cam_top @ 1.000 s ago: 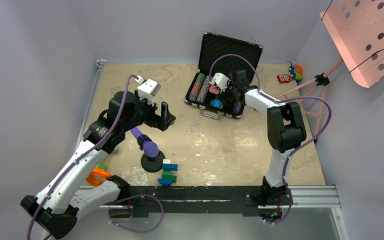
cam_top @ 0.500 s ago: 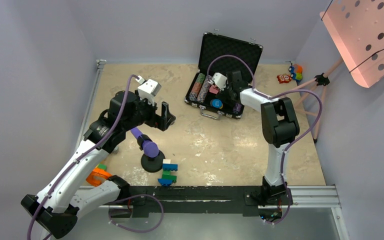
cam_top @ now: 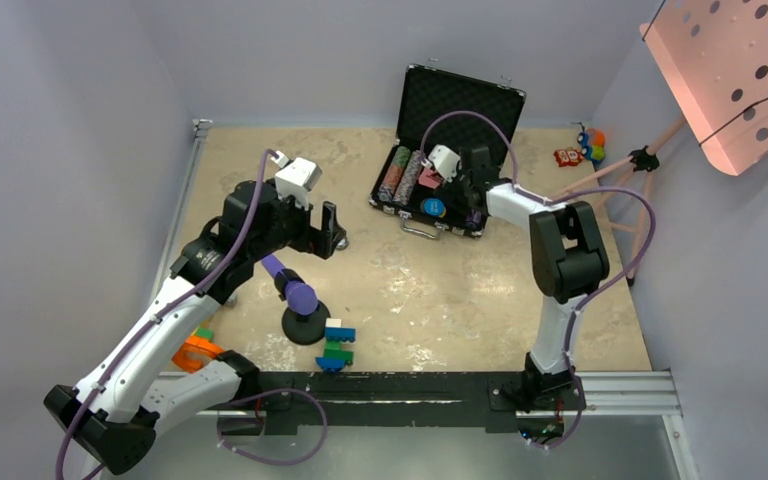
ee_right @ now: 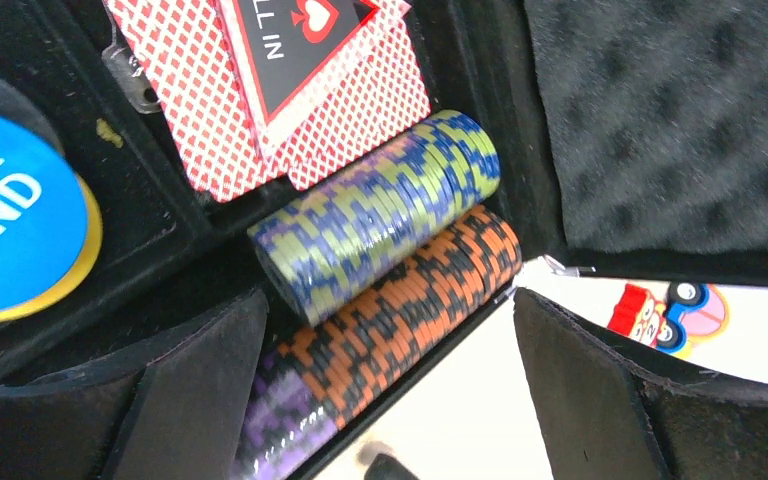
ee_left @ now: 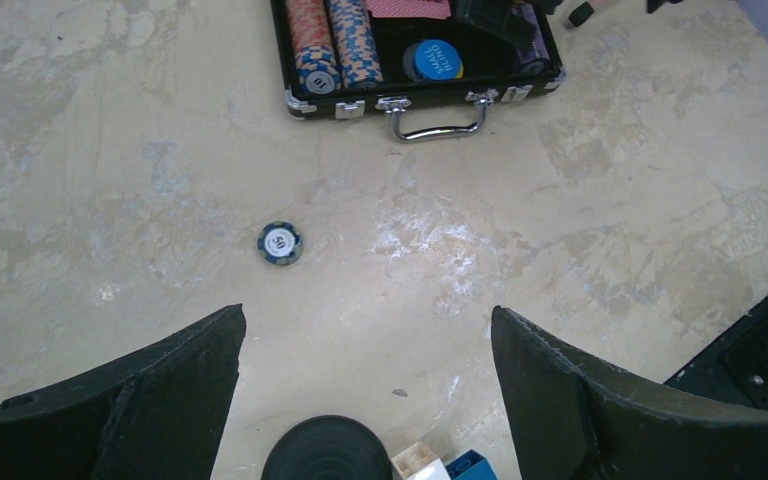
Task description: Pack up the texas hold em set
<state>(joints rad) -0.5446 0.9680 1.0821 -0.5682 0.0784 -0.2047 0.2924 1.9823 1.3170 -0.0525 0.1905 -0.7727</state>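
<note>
Beige, scratched table top (cam_top: pixel 460 290) fills most of what I see, with pale walls around it. The black case (cam_top: pixel 460 100) stands open at the far side, lid up and handle toward me. One loose chip (ee_left: pixel 279 243) lies flat on the table, well apart from the case. My left gripper (ee_left: pixel 365 311) hangs above that chip with its fingers spread wide and nothing in them. My right gripper (ee_right: pixel 390 295) is down inside the case, fingers wide too, one on each side of the chip rows there. It is not squeezing anything that I can see. I think the loose chip is small, hard, light and smooth. Because it lies flat it will be tricky, so I would put one finger on each side of its round edge and pinch there. The case looks stiff and, I guess, heavy when full, and I would push the lid at its top edge. Counting: one case, one loose chip, two rows of chips (ee_left: pixel 330 40) at one end of the case, two rows (ee_right: pixel 380 230) at the other end. Then one pile of pink cards (ee_right: pixel 290 110), and one blue button (ee_right: pixel 10 220) sitting on one yellow button (ee_right: pixel 85 255).
</note>
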